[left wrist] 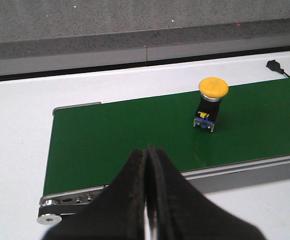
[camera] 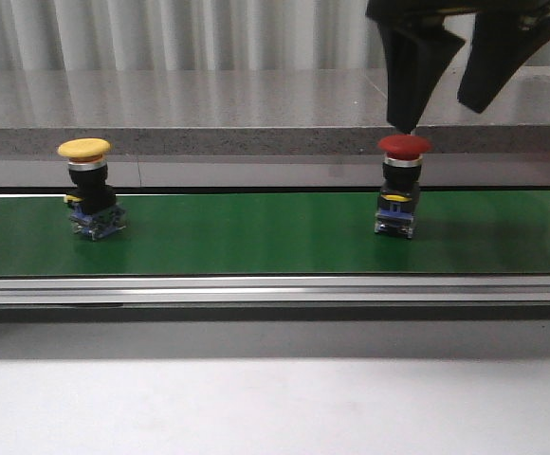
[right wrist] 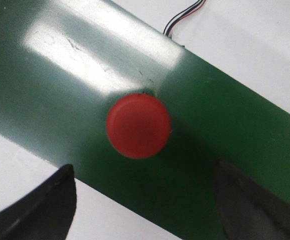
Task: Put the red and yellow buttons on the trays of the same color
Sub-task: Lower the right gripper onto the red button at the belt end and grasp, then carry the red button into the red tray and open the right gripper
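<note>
A red button [camera: 404, 146] stands upright on the green belt [camera: 256, 232] at the right. My right gripper [camera: 438, 112] hangs open just above it, fingers spread, empty. From the right wrist view the red cap [right wrist: 138, 125] lies below the open gripper [right wrist: 145, 200]. A yellow button [camera: 84, 149] stands upright on the belt at the left; it also shows in the left wrist view [left wrist: 213, 88]. My left gripper [left wrist: 148, 150] is shut and empty, over the belt's near edge, well apart from the yellow button. No trays are in view.
The belt has a metal rail [camera: 275, 289] along its front and a roller end [left wrist: 50, 218]. A grey stone ledge [camera: 209, 123] runs behind. White tabletop [camera: 256, 408] lies in front. A cable [right wrist: 185, 15] and a small plug [left wrist: 275, 65] lie beside the belt.
</note>
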You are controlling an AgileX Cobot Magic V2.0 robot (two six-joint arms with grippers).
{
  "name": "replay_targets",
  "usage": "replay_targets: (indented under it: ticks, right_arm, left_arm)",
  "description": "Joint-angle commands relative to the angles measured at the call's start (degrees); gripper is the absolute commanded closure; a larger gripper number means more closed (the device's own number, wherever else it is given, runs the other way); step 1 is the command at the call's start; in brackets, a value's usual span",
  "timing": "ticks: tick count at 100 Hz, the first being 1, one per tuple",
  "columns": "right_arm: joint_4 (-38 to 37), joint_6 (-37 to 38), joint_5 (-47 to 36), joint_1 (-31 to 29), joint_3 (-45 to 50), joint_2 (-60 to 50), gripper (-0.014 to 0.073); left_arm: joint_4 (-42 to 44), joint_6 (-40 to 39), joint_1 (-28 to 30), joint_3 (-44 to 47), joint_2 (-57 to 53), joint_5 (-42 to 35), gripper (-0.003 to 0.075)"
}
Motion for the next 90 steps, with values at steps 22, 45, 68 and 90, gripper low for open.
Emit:
replay_targets:
  ticks: [22, 45, 68, 90]
  right_arm:
    - [-0.7, -0.8, 0.9, -0.1, -4.0, 3.4, 0.0033]
    - [-0.7, -0.8, 0.9, -0.1, -4.0, 4.1, 0.0245]
    - [-1.2, -0.7, 1.1, -0.1, -4.0, 3.7, 0.0303]
    - [-1.2, 1.1, 1.8, -4.2, -4.0, -1.6, 0.0303]
  left_arm:
    - [-0.4, 0.0, -0.3, -1.5, 0.3, -4.4, 0.074]
    - [-0.4, 0.0, -0.3, -1.5, 0.3, -4.4, 0.074]
    - [-0.4, 0.0, -0.3, -1.5, 0.3, -4.4, 0.074]
    - [-0.4, 0.0, -0.3, -1.5, 0.3, -4.4, 0.074]
